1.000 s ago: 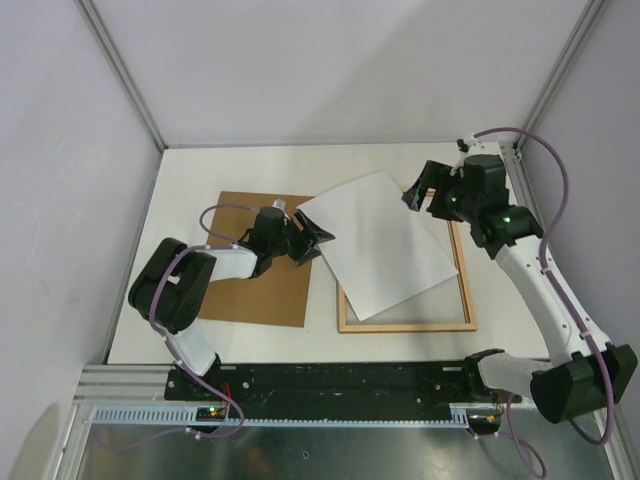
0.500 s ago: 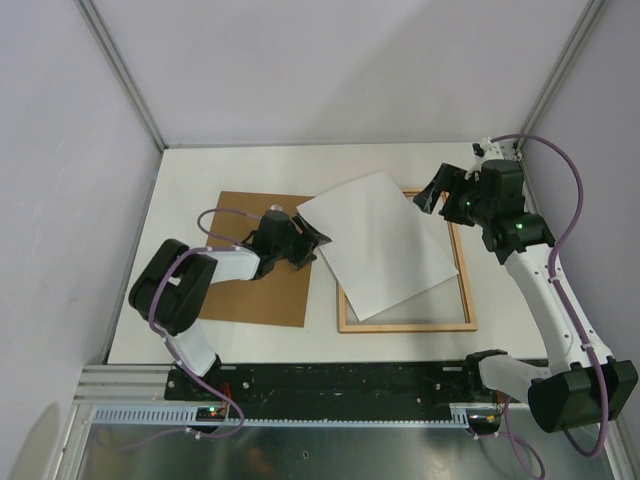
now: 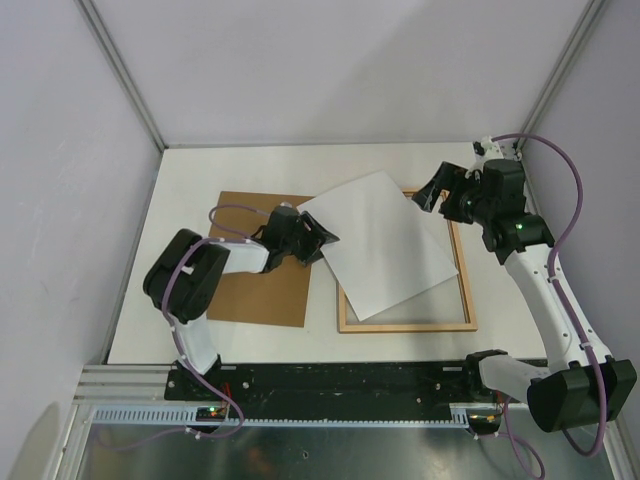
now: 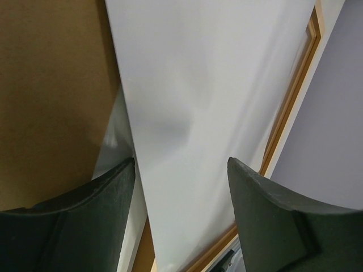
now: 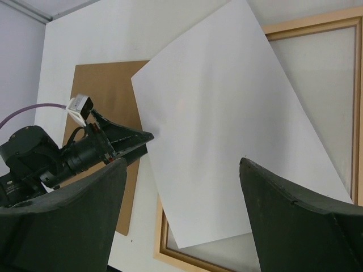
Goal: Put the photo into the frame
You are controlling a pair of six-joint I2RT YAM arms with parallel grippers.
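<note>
Lying photo: thin rectangular sheet, plain white matte side up, turned askew across the frame; the right part covers the frame's opening, and the left corner juts past the frame's left rail towards the board.
Frame: slim rectangular rails of pale wood, flat on the table, its near rail and right rail bare, the photo crossing its far left corner.
Board: flat brown fibreboard panel, dull and smooth, left of the frame, with a strip of table between them.
Left gripper: low at the photo's left edge, jaws parted; from the left wrist the dark, matte, rounded fingers stand to either side of that edge, the white sheet running up between them. Whether they touch it cannot be told.
Right gripper: raised over the frame's far right corner, jaws spread wide and holding nothing; the right wrist looks down on the sheet and the pale rail.
Table: smooth white top.
</note>
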